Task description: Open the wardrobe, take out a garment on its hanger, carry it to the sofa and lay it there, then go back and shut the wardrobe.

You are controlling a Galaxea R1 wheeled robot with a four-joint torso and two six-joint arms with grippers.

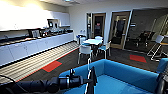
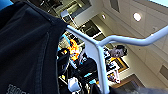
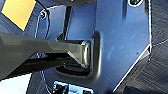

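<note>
The blue sofa (image 1: pixel 125 75) lies right in front of me, its seat and low back across the lower head view. My left arm reaches in from the left over the sofa's near corner. Its gripper (image 1: pixel 86 81) is shut on the thin white hanger (image 1: pixel 88 67), which stands upright above it. The black garment (image 1: pixel 93 76) hangs from the hanger just over the sofa seat. Close up in the left wrist view, the dark fabric of the garment (image 2: pixel 25 50) drapes beside the hanger's white bars (image 2: pixel 100 57). The right wrist view looks down on my own base plate.
A white square table (image 1: pixel 93 41) with white chairs (image 1: pixel 85 50) stands beyond the sofa. A long white kitchen counter (image 1: pixel 37 45) runs along the left wall. Red floor patches (image 1: pixel 51 66) mark the dark carpet. Glass doors (image 1: pixel 120 28) line the back wall.
</note>
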